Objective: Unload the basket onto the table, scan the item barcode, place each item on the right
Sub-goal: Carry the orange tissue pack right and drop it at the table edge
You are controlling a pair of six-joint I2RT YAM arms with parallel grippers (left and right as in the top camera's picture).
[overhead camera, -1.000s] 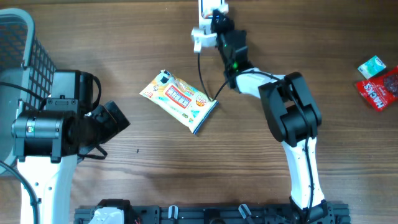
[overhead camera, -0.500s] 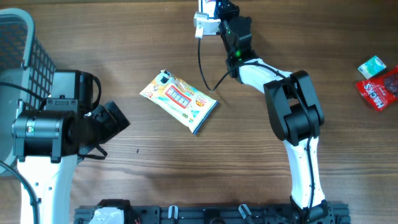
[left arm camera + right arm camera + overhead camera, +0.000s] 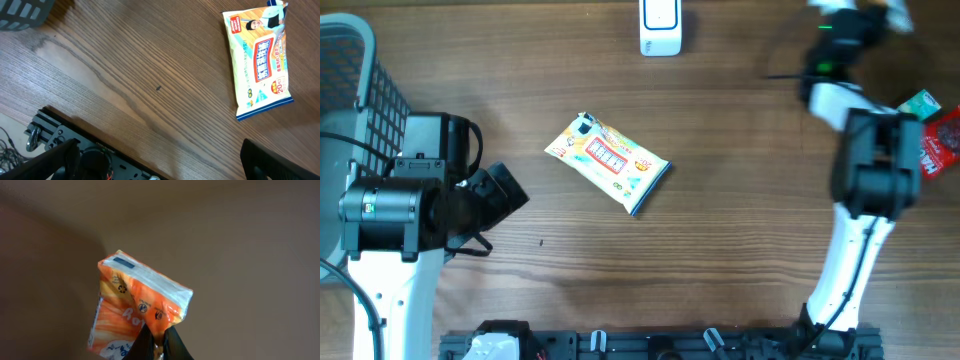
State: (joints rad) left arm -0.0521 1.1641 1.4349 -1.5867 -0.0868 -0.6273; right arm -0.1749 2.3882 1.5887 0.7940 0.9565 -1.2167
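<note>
Gripping a soft orange plastic packet point(image 3: 135, 305) by its crimped lower corner, the right claw point(image 3: 159, 342) is clenched, with its two dark fingertips pinched together on the film. The packet stands tilted in the right wrist view against a plain, blurred brown background. Its upper end is a white band carrying a small blue rectangle. Below that band the orange face shows three small round printed symbols and part of some white lettering (only the first letters can be read). The film is creased and glossy near the grip.

In the overhead view the white-and-black right arm point(image 3: 865, 150) reaches to the far right corner of the wooden surface point(image 3: 720, 250). Its end is blurred there, so the packet cannot be made out. A white box-shaped barcode scanner point(image 3: 660, 28) sits at the far edge, well apart from that arm.

The left claw point(image 3: 160, 145) is released, its fingers spread wide and grasping nothing. A flat yellow, white and orange wipes pack with a blue edge point(image 3: 608, 162) lies near mid-surface. A small green packet point(image 3: 920, 103) and a red packet point(image 3: 940, 140) lie at the right edge, and a grey plastic basket point(image 3: 350, 60) stands at the left.
</note>
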